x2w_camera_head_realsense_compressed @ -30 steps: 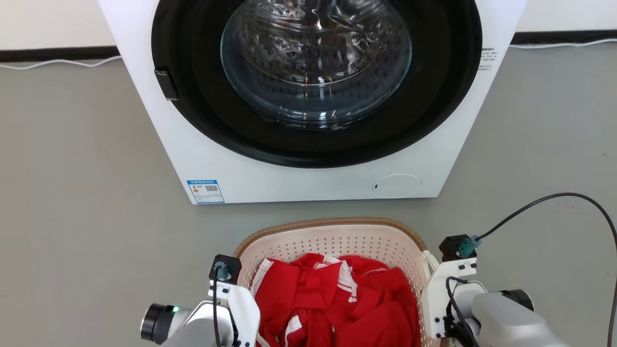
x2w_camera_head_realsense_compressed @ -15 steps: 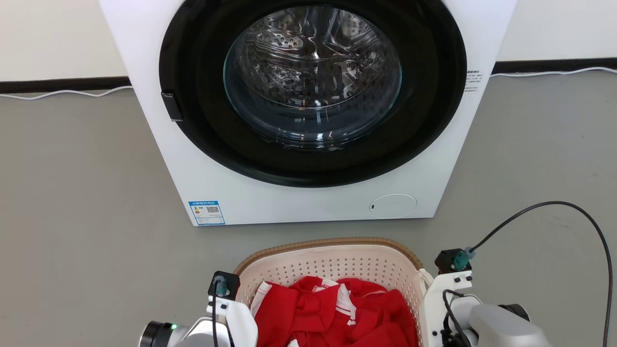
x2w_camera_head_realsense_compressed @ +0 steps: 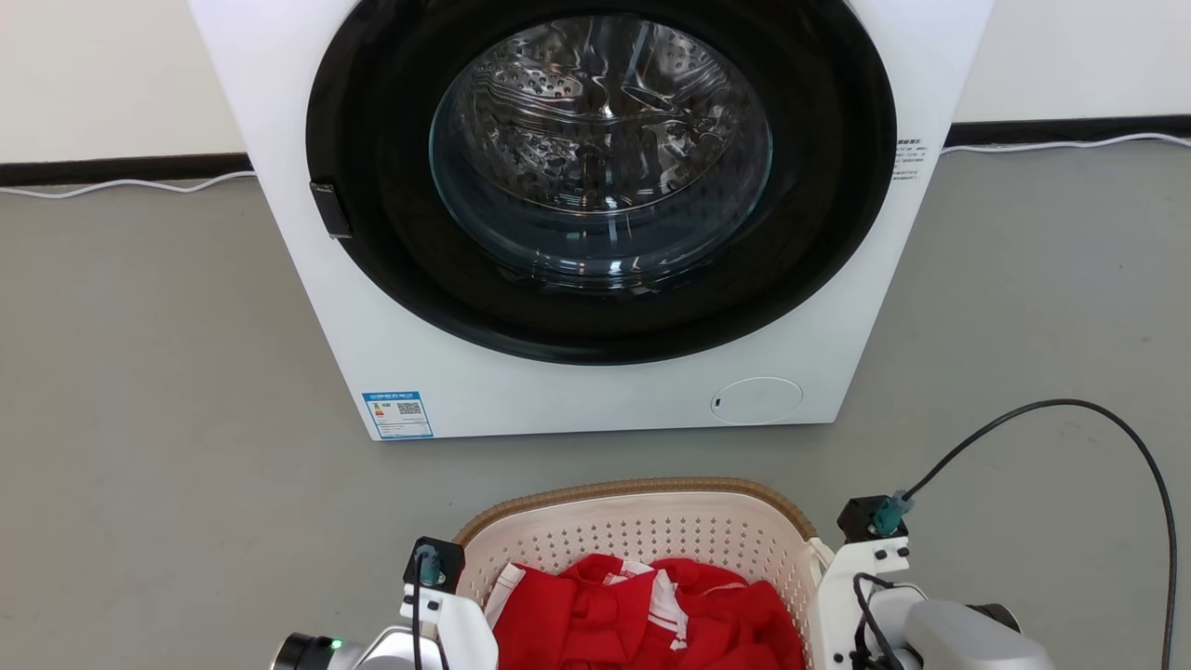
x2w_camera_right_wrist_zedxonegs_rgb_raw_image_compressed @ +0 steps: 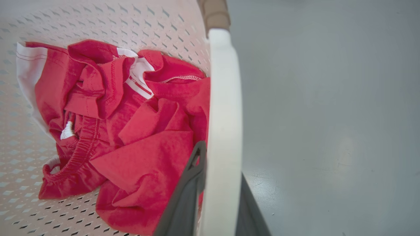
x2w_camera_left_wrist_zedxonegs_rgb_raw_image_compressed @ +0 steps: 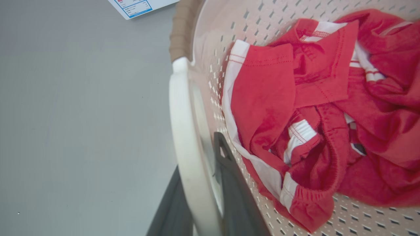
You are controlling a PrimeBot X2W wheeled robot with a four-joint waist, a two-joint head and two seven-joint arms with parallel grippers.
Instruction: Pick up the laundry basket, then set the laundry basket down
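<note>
The laundry basket [x2w_camera_head_realsense_compressed: 642, 532], cream perforated plastic with a brown woven rim, sits at the bottom centre of the head view, just in front of the washer. Red and white clothes [x2w_camera_head_realsense_compressed: 651, 609] lie inside it. My left gripper [x2w_camera_left_wrist_zedxonegs_rgb_raw_image_compressed: 198, 154] is shut on the basket's white left loop handle [x2w_camera_left_wrist_zedxonegs_rgb_raw_image_compressed: 182, 124], one dark finger inside the loop and one outside. My right gripper [x2w_camera_right_wrist_zedxonegs_rgb_raw_image_compressed: 221, 164] is shut the same way on the white right handle [x2w_camera_right_wrist_zedxonegs_rgb_raw_image_compressed: 224, 98]. In the head view both wrists flank the basket and the fingers are hidden. Whether the basket touches the floor I cannot tell.
A large white washing machine [x2w_camera_head_realsense_compressed: 465, 372] with a round black-framed glass door stands straight ahead, close to the basket's far rim. A white cable [x2w_camera_head_realsense_compressed: 140, 183] runs along the wall base. A black cable [x2w_camera_head_realsense_compressed: 1070, 405] loops from my right wrist. Grey floor spreads on both sides.
The head camera has moved: washer and basket both sit lower in the picture. The basket and my wrists have slid slightly further towards the bottom edge. Both grips on the handles are unchanged.
</note>
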